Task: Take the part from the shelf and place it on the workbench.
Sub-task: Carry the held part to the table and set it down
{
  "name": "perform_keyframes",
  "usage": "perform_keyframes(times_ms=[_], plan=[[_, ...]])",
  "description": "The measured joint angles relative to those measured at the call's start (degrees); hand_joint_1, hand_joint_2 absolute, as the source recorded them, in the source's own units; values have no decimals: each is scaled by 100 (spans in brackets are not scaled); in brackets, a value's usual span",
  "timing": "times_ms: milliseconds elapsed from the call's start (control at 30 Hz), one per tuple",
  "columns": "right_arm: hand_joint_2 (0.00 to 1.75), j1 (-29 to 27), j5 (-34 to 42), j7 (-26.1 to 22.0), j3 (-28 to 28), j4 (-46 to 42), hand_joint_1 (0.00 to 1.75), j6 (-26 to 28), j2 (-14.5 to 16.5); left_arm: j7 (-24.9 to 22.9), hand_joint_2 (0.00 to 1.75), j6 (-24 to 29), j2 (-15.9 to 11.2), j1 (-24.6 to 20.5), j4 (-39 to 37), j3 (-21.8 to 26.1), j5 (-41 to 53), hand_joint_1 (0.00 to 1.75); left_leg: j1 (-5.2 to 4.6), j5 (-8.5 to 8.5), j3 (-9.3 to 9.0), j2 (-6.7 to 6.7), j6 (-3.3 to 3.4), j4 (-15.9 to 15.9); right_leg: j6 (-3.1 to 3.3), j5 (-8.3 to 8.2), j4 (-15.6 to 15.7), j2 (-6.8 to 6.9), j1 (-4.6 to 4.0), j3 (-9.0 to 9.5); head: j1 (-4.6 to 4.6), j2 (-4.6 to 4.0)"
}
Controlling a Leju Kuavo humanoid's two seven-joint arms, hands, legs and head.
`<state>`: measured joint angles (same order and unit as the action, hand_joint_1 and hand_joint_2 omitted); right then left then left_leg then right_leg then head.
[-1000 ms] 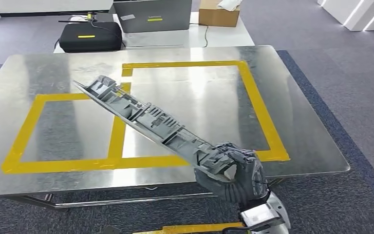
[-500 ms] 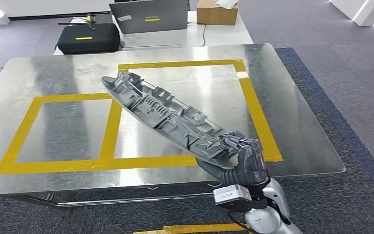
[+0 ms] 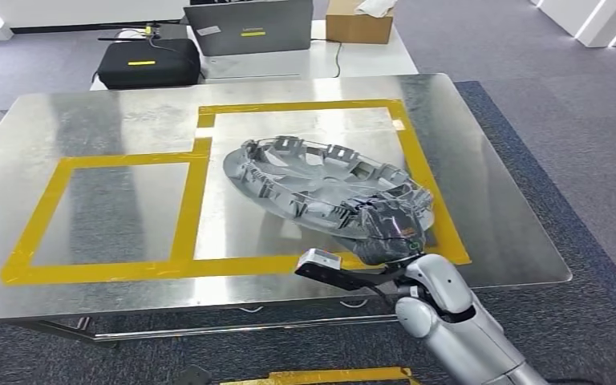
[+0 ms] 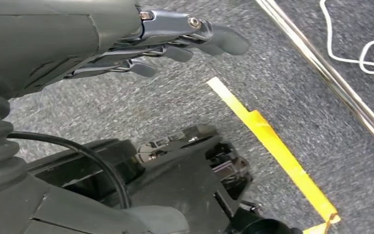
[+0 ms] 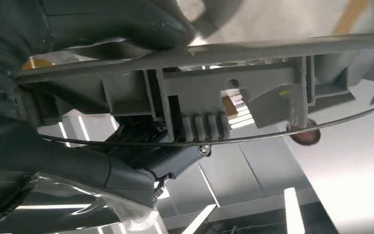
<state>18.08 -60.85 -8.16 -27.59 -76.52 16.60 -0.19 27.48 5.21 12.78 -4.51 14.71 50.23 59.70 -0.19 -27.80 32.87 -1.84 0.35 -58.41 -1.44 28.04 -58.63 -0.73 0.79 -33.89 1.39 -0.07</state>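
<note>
The part is a round grey plastic wheel cover (image 3: 321,180), ribbed side up, hovering low and nearly flat over the steel workbench (image 3: 96,120), inside the right yellow-taped square (image 3: 305,106). My right hand (image 3: 389,228) grips its near rim from below. The right wrist view shows the cover's rim and clips (image 5: 233,92) pinched between my thumb (image 5: 121,22) and the fingers (image 5: 141,163) beneath. My left hand (image 4: 175,41) hangs over the carpet, its fingers slightly apart and holding nothing.
A second yellow-taped square (image 3: 112,210) lies on the bench's left half. Behind the bench stand a black case (image 3: 148,62), a laptop (image 3: 249,26) and a cardboard box (image 3: 358,22). Yellow floor tape (image 4: 272,146) and a white cable (image 4: 365,48) lie on the carpet.
My right arm has swung the cover from a steep edge-on tilt to nearly flat and carried it rightward over the right square. The wrist has turned under it.
</note>
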Motion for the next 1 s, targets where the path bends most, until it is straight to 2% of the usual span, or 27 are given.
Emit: perform_keyframes(times_ms=[133,300,533,733,867,900,1000], plan=[[175,656,-417,206,-258,1031,175,-155,42,-55,175,-56,-9,-86,0,-96,112,0,-1,2,2,-1,3,-5,-6,-6,1,1,5,2,1,0],[175,1345,-639,355,-540,2377,175,-207,238,-89,175,-130,-13,-155,0,-210,151,0,-4,5,5,-5,8,-6,-8,-7,1,8,5,1,1,0],[175,1940,-743,495,-693,3618,175,-217,476,-217,175,-124,-36,-183,0,-284,155,0,-4,5,5,-5,8,-6,-8,-6,1,7,5,0,1,-1],[175,2262,-826,598,-761,4294,175,-207,729,-342,175,-80,-47,-217,0,-327,166,0,-4,5,4,-4,8,-6,-8,-6,1,7,5,0,1,-1],[0,2323,-824,580,-781,4480,0,-174,806,-366,175,-64,-55,-217,0,-354,181,0,-5,5,4,-4,8,-6,-8,-6,1,6,5,0,1,1],[0,2325,-820,560,-786,4516,0,-151,820,-378,175,-58,-56,-217,0,-362,188,0,-5,5,5,-4,8,-6,-8,-6,1,7,5,0,1,1],[0,2306,-788,484,-802,4589,0,-24,853,-402,44,-51,-60,-206,0,-370,152,0,-5,5,5,-4,8,-6,-8,-6,1,8,5,0,1,0]])
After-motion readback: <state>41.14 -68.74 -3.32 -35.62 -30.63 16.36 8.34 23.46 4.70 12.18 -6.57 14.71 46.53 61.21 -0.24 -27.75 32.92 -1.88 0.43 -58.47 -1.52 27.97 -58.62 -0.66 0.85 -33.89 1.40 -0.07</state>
